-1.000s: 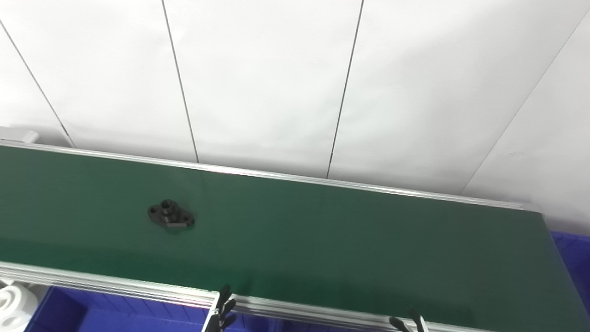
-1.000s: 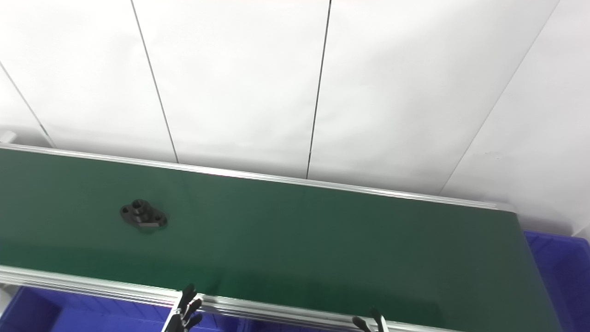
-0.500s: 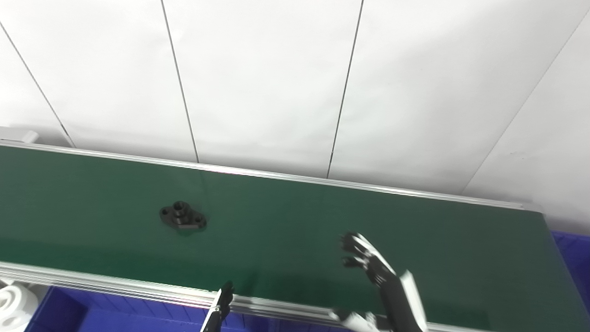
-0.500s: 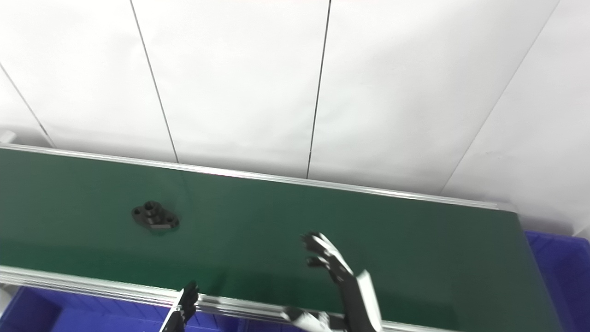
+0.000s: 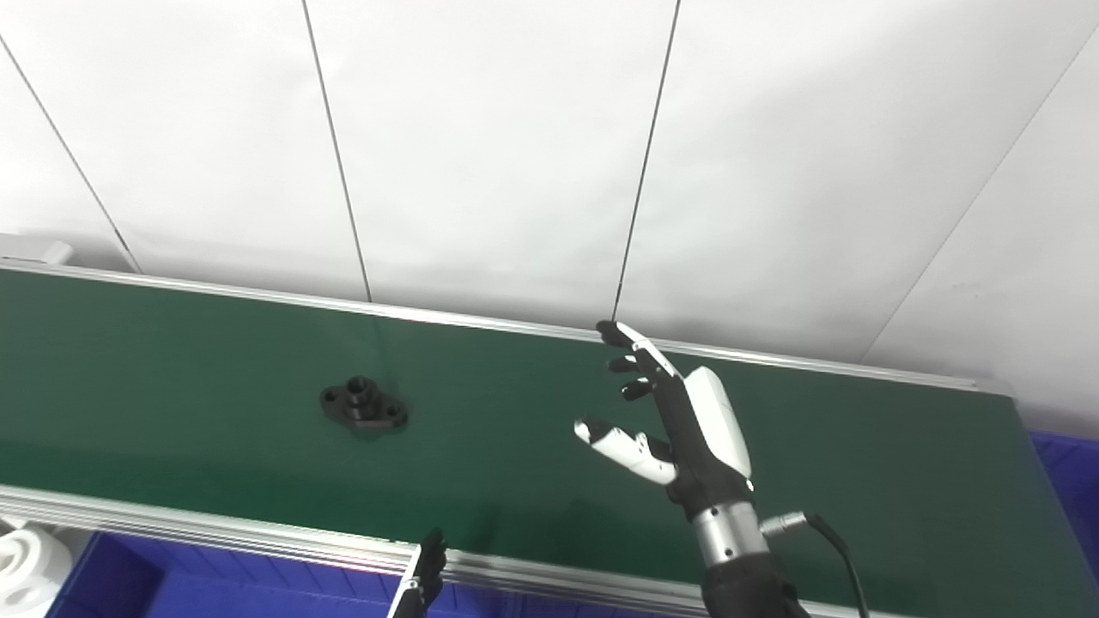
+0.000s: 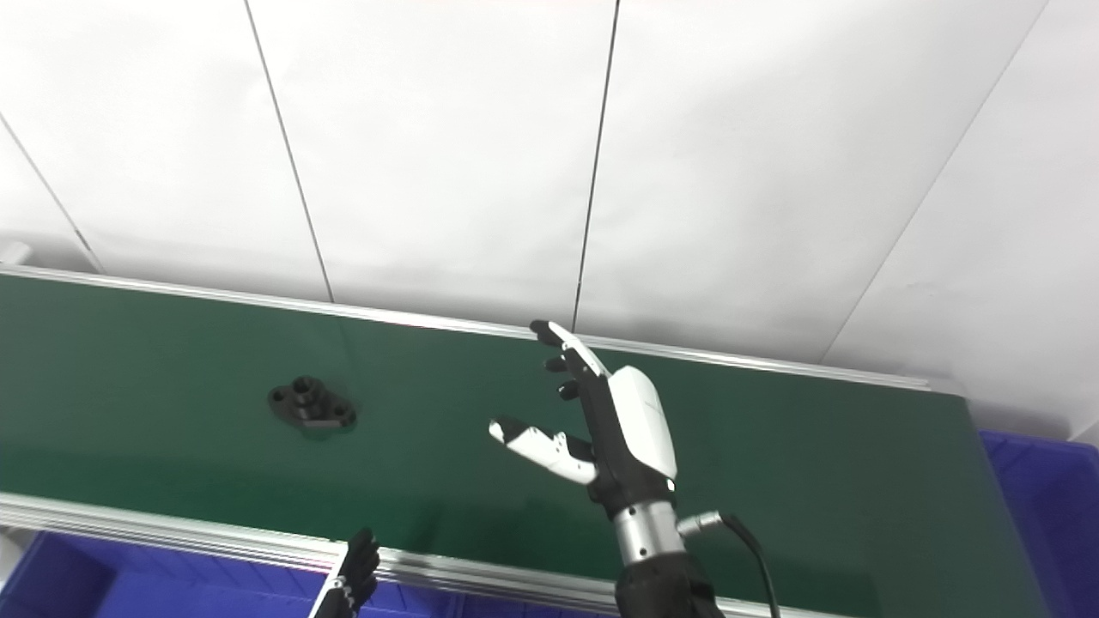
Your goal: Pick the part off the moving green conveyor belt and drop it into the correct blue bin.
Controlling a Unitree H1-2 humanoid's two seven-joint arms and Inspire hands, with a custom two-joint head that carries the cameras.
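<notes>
Right hand [image 5: 687, 421] is up over the green belt [image 5: 859, 463] with fingers spread and thumb stuck out to the side — holding nothing. The black part [image 5: 363, 405] lies flat on the belt well off to the left of that hand, not touching it. Left hand [image 5: 425, 573] only pokes its fingertips in at the near rail, left of the right hand — can't tell if it's spread or curled. Blue bin [image 5: 1060, 481] sits past the belt's end, right of the right hand.

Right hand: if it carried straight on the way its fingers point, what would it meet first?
The right hand is open, fingers aimed up and away toward the belt's far aluminium rail and the white wall panels. Probably the rail or wall; depth is unclear. The black flanged part lies well off that line.
</notes>
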